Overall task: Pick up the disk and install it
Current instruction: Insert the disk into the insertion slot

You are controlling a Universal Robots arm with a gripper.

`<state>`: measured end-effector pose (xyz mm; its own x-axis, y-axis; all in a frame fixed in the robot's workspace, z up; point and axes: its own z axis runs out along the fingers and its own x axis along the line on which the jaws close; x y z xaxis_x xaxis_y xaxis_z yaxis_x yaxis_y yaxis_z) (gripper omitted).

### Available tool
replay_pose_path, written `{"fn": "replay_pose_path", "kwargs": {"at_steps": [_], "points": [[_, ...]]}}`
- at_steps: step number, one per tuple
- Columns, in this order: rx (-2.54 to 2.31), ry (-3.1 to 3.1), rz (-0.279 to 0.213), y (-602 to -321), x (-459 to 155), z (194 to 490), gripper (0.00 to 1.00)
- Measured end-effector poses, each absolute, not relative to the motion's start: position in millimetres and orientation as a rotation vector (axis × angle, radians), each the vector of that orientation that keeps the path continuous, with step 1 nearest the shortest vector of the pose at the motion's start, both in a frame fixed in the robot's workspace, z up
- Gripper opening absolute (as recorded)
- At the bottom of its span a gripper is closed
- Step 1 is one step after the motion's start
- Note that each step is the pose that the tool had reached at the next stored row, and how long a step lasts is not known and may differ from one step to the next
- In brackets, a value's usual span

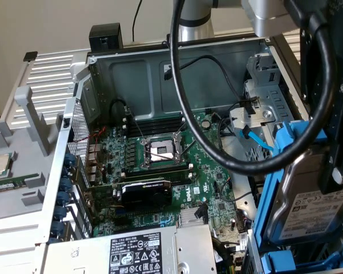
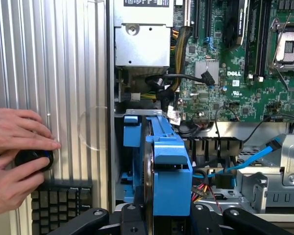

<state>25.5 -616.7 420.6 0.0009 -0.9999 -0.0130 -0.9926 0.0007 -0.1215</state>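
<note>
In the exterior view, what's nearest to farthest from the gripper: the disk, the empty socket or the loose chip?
1. disk, held by the gripper, exterior view's right.
2. empty socket, middle of the view.
3. loose chip, on the grey tray, exterior view's left.

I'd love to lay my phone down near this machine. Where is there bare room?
The ribbed metal panel is bare between the case wall and a person's hands. Inside the case it is crowded: motherboard, black cables, power supply, and the gripper holding the disk.
</note>
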Motion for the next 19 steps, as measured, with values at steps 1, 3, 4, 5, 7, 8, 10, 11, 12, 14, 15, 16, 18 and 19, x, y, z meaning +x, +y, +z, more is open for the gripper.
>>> {"fn": "replay_pose_path", "kwargs": {"at_steps": [1, 3, 4, 5, 7, 8, 10, 11, 12, 14, 15, 16, 18, 19], "points": [[-2.153, 2.152, -0.117, -616.7, 25.5, 420.1, 0.37], [-2.153, 2.152, -0.117, -616.7, 25.4, 419.1, 0.37], [-2.153, 2.152, -0.117, -616.7, 25.4, 418.7, 0.37], [-2.153, 2.152, -0.117, -616.7, 25.4, 418.4, 0.37], [-2.153, 2.152, -0.117, -616.7, 25.4, 417.5, 0.37], [-2.153, 2.152, -0.117, -616.7, 25.3, 416.8, 0.37], [-2.153, 2.152, -0.117, -616.7, 25.3, 415.7, 0.37], [-2.153, 2.152, -0.117, -616.7, 25.3, 415.2, 0.37], [-2.153, 2.152, -0.117, -616.7, 25.3, 414.9, 0.37], [-2.153, 2.152, -0.117, -616.7, 25.3, 414.0, 0.37], [-2.153, 2.152, -0.117, -616.7, 25.3, 413.6, 0.37], [-2.153, 2.152, -0.117, -616.7, 25.2, 413.5, 0.37], [-2.153, 2.153, -0.117, -616.7, 25.2, 413.4, 0.37], [-2.153, 2.152, -0.117, -616.7, 25.2, 413.3, 0.37]]}}
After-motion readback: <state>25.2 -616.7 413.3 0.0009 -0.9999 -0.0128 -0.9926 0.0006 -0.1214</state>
